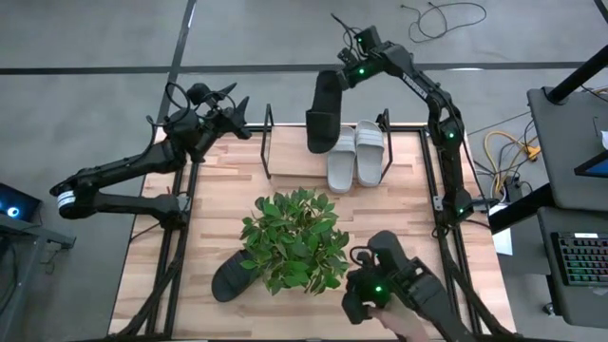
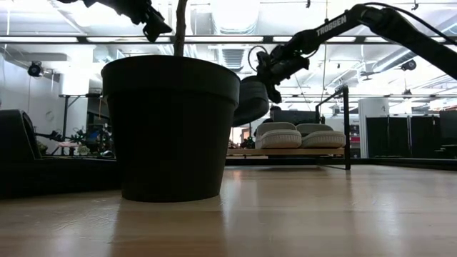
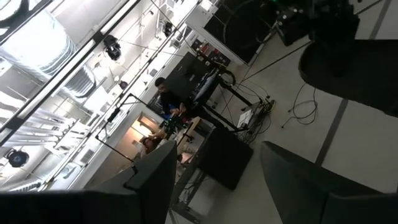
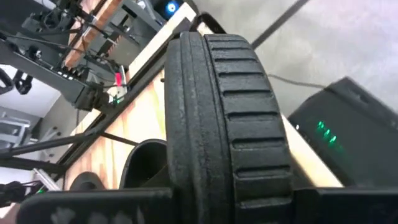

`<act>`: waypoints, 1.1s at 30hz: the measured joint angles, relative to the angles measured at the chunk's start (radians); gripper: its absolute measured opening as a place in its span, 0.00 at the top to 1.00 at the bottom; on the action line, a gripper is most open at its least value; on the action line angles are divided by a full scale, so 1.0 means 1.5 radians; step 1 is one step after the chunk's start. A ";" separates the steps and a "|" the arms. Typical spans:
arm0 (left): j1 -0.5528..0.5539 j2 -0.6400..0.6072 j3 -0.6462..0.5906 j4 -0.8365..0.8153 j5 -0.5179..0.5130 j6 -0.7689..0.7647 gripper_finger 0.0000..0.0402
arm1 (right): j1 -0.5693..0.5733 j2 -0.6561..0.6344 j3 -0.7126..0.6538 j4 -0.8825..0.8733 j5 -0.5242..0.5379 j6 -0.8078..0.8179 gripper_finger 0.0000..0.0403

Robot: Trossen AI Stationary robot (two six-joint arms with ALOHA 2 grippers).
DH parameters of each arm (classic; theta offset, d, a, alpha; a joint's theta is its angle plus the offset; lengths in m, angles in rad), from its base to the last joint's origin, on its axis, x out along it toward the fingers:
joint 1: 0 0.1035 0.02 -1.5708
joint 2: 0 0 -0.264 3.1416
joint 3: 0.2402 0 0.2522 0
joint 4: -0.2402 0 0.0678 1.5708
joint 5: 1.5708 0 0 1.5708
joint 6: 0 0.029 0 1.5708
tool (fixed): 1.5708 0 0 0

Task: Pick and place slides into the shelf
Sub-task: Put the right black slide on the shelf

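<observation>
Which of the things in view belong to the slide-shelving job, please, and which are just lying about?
Part of the job:
- black slide held in the right gripper
- two grey slides on the shelf
- black slide on the table

Just lying about:
- potted plant
- keyboard
- cables on the floor

— What sort of place is this?
— A robotics lab — exposed ceiling ducts [image 3: 50, 37], cables on the concrete floor [image 1: 446, 17], a keyboard [image 1: 581, 258] on a side desk, equipment racks behind.
</observation>
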State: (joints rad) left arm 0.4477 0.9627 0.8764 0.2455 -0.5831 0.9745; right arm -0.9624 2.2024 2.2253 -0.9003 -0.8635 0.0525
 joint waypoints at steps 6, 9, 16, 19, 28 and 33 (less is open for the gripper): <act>0.000 0.000 0.000 0.000 -0.001 0.000 0.47 | 0.013 0.001 -0.038 0.035 0.000 0.046 0.87; 0.000 0.000 0.000 0.000 -0.001 0.000 0.47 | 0.027 0.001 -0.054 0.076 0.000 0.080 0.87; 0.000 0.000 0.000 0.000 -0.001 0.000 0.47 | 0.050 0.001 -0.103 0.105 0.001 0.095 0.87; 0.000 0.000 0.000 0.000 -0.001 0.000 0.47 | 0.050 0.001 -0.128 0.136 0.004 0.119 0.87; 0.000 0.000 -0.001 0.000 -0.018 0.001 0.47 | 0.070 0.001 -0.168 0.162 0.005 0.124 0.87; 0.000 0.000 -0.002 -0.001 -0.019 0.001 0.47 | 0.079 0.001 -0.205 0.194 0.005 0.131 0.87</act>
State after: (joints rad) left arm 0.4473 0.9627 0.8732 0.2447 -0.6113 0.9752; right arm -0.8440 2.2036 1.9175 -0.6087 -0.8554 0.2483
